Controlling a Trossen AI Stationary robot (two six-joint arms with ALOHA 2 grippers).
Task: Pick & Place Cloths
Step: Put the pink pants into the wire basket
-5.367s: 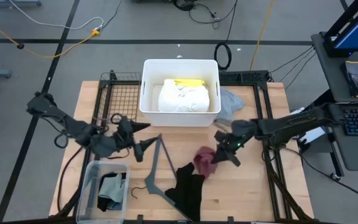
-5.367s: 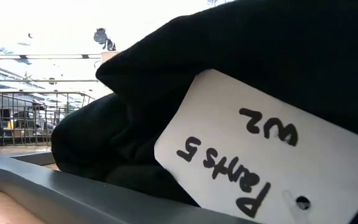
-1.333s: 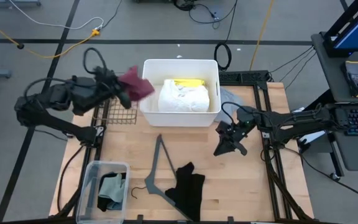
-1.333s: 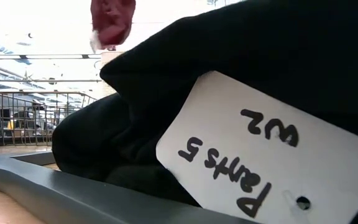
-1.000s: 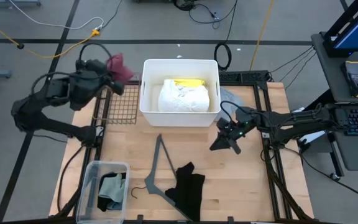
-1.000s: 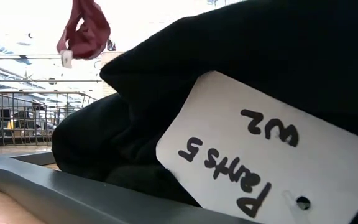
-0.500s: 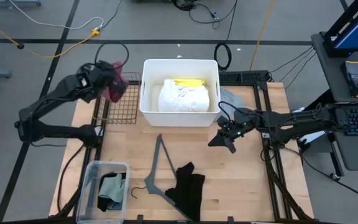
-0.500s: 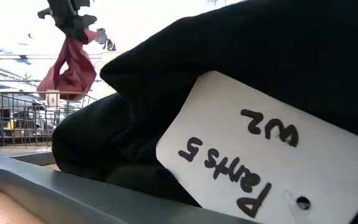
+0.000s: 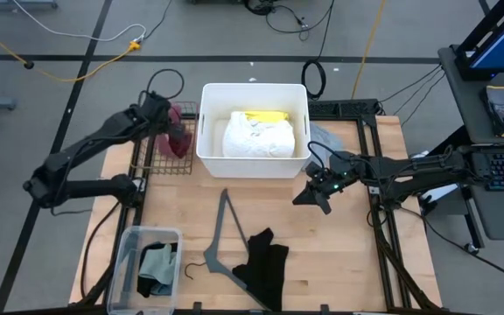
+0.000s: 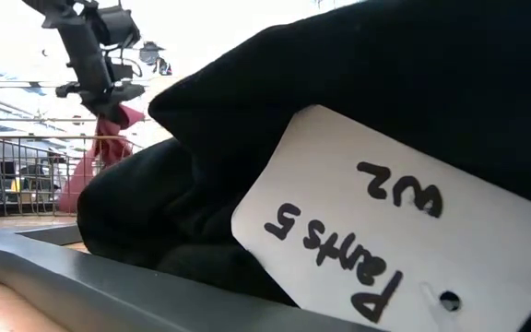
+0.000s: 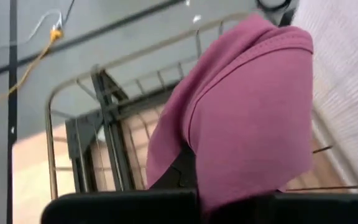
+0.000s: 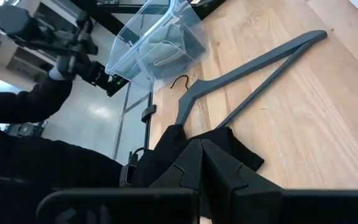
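1. High view: my left tool pinches the crumpled maroon fabric garment over the black wire basket, left of the white plastic bin. My right tool hovers pressed together over the wooden desk.
2. Low view: the black fabric garment with its white paper tag fills the near side.
3. Right wrist view: a thin grey clothes hanger lies on the desk.

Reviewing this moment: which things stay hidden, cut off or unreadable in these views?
- Low view: the black fabric garment with its white paper tag blocks nearly the whole table.
- Left wrist view: the maroon cloth covers part of the wire basket.
- High view: the pale grey cloth is partly hidden behind the white plastic bin.
- High view: the yellow cloth lies mostly under the white cloth.
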